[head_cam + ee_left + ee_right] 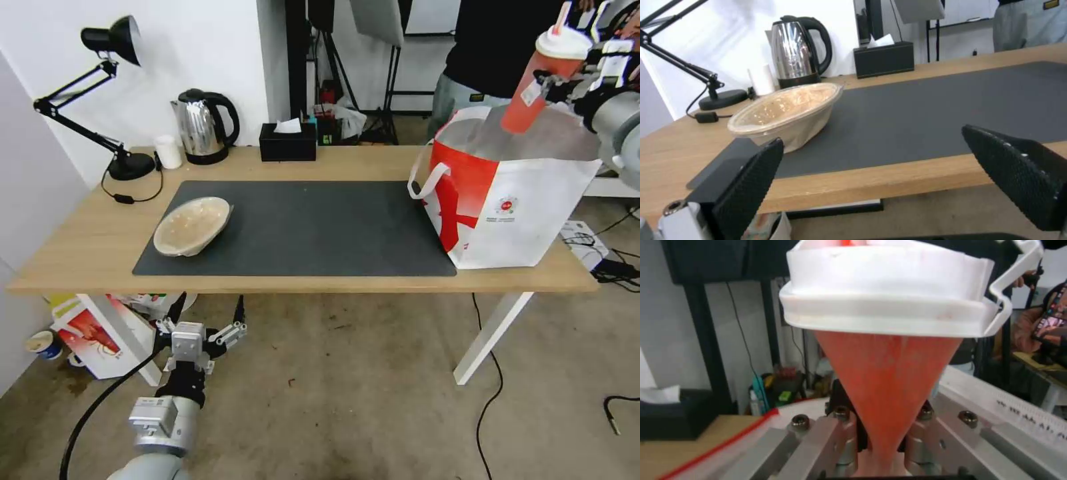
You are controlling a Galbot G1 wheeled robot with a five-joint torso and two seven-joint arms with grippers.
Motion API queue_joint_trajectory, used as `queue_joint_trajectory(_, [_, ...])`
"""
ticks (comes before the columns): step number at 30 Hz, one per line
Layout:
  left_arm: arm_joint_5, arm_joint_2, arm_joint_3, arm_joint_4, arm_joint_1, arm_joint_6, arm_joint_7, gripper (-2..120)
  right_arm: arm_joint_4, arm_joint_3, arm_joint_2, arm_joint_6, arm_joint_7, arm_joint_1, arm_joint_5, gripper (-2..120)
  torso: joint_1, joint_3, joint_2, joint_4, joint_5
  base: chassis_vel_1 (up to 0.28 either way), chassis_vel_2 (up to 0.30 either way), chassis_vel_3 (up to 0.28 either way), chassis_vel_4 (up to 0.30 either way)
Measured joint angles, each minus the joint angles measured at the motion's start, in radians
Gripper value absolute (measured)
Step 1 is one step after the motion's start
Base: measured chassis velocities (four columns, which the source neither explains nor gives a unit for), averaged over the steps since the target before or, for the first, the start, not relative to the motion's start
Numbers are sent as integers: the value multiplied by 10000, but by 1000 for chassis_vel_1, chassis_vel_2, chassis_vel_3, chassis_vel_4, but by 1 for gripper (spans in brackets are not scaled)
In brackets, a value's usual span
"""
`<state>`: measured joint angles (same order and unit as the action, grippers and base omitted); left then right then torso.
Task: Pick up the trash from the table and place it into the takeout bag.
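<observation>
**One cup held over the bag, one bowl on the mat**

One red lidded straw cup [543, 80] hangs tilted above the open takeout bag [513, 207], clamped at mid-body by the right gripper [557, 83]; the right wrist view shows its fingers [842, 436] pressed against both sides of the cup. The bag stands at the table's [93, 247] right end. A shallow tan bowl [192, 225] lies tilted on the dark-grey mat [313, 230]. Below the table's front edge, the left gripper [208, 320] hangs spread wide, holding nothing.
</observation>
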<state>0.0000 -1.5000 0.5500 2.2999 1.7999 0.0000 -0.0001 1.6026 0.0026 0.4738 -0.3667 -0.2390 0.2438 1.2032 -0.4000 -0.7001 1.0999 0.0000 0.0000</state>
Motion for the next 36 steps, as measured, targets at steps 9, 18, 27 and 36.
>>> queue_joint_trajectory(9, [0, 0, 0, 0, 0, 0, 0, 100, -381, -33, 209, 140, 221, 458, -784, 7, -1, 0, 0, -1, 0, 0, 0, 0, 0])
queue_joint_trajectory(18, [0, 0, 0, 0, 0, 0, 0, 100, -527, 0, 260, 208, 323, 987, -1189, 19, 0, 1, 0, -1, 1, 0, 0, 0, 0])
queue_joint_trajectory(27, [0, 0, 0, 0, 0, 0, 0, 100, 105, 168, -72, -328, 205, 1287, -1284, 52, 0, 2, 2, -1, 0, 0, 0, 0, 0])
queue_joint_trajectory(36, [0, 0, 0, 0, 0, 0, 0, 100, 243, 160, -241, -608, 284, 1109, -1317, 84, 0, 1, 2, -1, 0, 0, 0, 0, 0])
